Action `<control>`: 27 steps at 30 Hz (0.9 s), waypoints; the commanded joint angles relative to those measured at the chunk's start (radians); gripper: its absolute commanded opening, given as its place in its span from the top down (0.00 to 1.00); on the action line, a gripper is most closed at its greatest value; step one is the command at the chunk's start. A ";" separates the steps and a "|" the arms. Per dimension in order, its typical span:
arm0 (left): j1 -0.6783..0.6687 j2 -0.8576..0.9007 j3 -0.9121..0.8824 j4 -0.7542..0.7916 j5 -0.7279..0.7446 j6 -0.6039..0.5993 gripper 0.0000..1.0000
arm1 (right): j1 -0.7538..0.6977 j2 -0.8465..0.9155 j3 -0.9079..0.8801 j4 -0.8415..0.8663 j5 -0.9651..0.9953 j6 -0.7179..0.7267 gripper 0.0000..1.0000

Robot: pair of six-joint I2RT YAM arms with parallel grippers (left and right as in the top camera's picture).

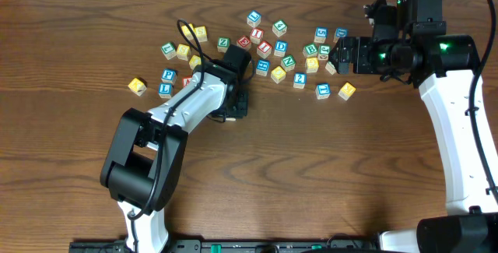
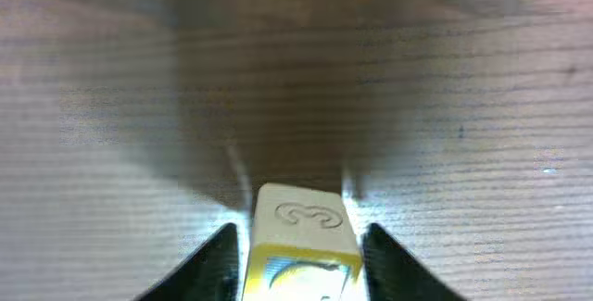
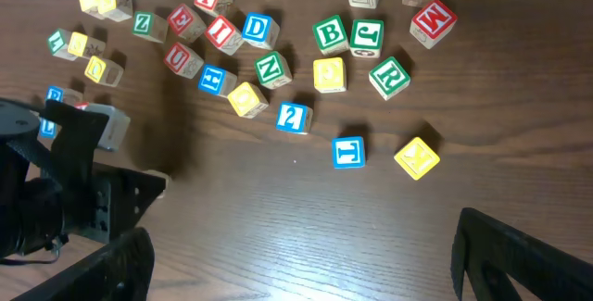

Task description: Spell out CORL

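A yellow-faced wooden cube point(image 2: 301, 236) rests on the table between the fingers of my left gripper point(image 2: 298, 255). The jaws stand slightly off its sides, with thin strips of table showing on either side. From overhead the left gripper point(image 1: 237, 101) points down below the block cluster and hides that cube. A white cube with a green R point(image 3: 389, 76) lies in the cluster, and another yellow cube point(image 3: 417, 157) lies nearer. I can pick out the L cube for sure. My right gripper point(image 3: 306, 264) hovers wide open over bare table, at the cluster's right edge point(image 1: 336, 54).
Several letter cubes are scattered across the back of the table, among them a blue-lettered cube point(image 3: 349, 151), a red M point(image 3: 432, 20) and a yellow cube at the far left point(image 1: 138, 86). The left arm's cable point(image 1: 191, 39) loops over the cluster.
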 commanded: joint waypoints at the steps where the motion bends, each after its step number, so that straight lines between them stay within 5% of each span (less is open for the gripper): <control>1: 0.001 0.002 0.076 -0.040 -0.013 0.077 0.53 | 0.009 0.001 -0.006 -0.002 0.004 -0.014 0.01; 11: -0.002 0.002 0.378 -0.195 0.035 0.207 0.51 | 0.009 0.001 -0.006 -0.001 0.005 -0.014 0.01; 20: -0.067 0.057 0.425 -0.014 0.051 0.472 0.50 | 0.009 0.001 -0.006 -0.027 0.024 -0.015 0.01; 27: -0.129 0.159 0.425 0.090 0.043 0.555 0.47 | 0.008 0.001 -0.006 -0.050 0.043 -0.022 0.01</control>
